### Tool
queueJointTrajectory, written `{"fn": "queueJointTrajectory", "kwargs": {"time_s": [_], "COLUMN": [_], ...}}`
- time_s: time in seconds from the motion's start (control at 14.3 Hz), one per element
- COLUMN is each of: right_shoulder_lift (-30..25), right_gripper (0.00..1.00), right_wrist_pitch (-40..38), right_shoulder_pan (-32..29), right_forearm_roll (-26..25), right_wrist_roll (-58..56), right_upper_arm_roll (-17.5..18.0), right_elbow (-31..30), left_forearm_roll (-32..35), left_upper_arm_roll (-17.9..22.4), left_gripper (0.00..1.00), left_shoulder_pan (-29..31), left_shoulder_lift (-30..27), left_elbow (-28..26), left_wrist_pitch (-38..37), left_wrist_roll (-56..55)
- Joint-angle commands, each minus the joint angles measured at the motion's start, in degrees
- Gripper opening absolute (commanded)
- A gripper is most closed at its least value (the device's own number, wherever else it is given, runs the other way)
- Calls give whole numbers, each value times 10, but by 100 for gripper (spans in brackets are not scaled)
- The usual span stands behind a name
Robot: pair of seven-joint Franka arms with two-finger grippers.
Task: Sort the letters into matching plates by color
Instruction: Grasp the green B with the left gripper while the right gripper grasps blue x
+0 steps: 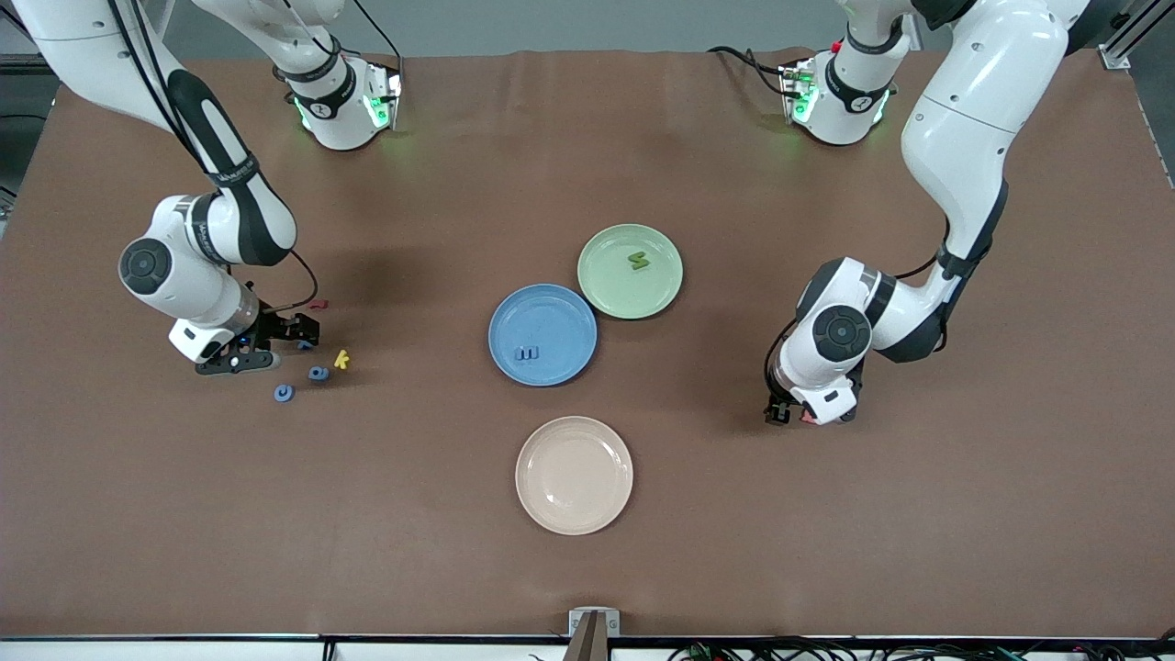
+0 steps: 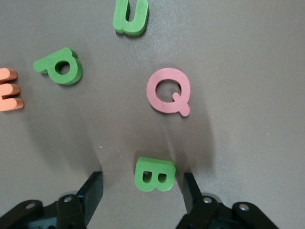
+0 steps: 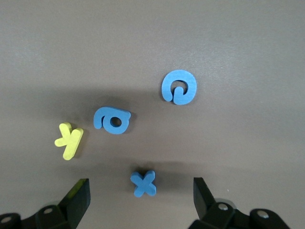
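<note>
The left tool is low over the table, toward the left arm's end from the blue plate; its fingers stand apart around a green B, neither touching it. Green p and green U lie near.

The right tool, toward the right arm's end from that plate, is spread around a blue x; two more blue letters wait.

One blue letter is in the blue plate, one green letter in the green plate; six remain.

right gripper wide apart over blue X | blue letters | yellow K
</note>
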Motion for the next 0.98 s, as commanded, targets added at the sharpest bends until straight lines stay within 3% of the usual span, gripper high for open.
{"fn": "queueJointTrajectory", "kwargs": {"time_s": [0.0,0.42,0.49,0.7,0.77,0.91], "right_shoulder_lift": [22,38,37,36,35,33], "right_gripper": [87,81,81,81,81,81], "right_wrist_pitch": [37,57,54,51,50,50], "right_shoulder_pan": [-2,-6,-6,-7,-8,-8], "right_forearm_roll": [-14,-28,-28,-28,-28,-28], "right_wrist_roll": [-14,-14,-14,-18,-18,-18], "right_upper_arm_roll": [1,1,1,1,1,1], "right_elbow": [-6,-13,-15,-21,-23,-30], "left_forearm_roll": [13,12,12,11,11,11], "left_upper_arm_roll": [2,3,3,2,2,2], "left_gripper": [76,68,60,19,10,2], "left_shoulder_pan": [1,1,0,0,0,0], "left_shoulder_lift": [6,11,12,11,10,4], "left_elbow": [11,10,11,11,14,15], "left_wrist_pitch": [-9,-9,-9,-9,-9,-9], "left_wrist_roll": [3,9,9,4,2,6]}}
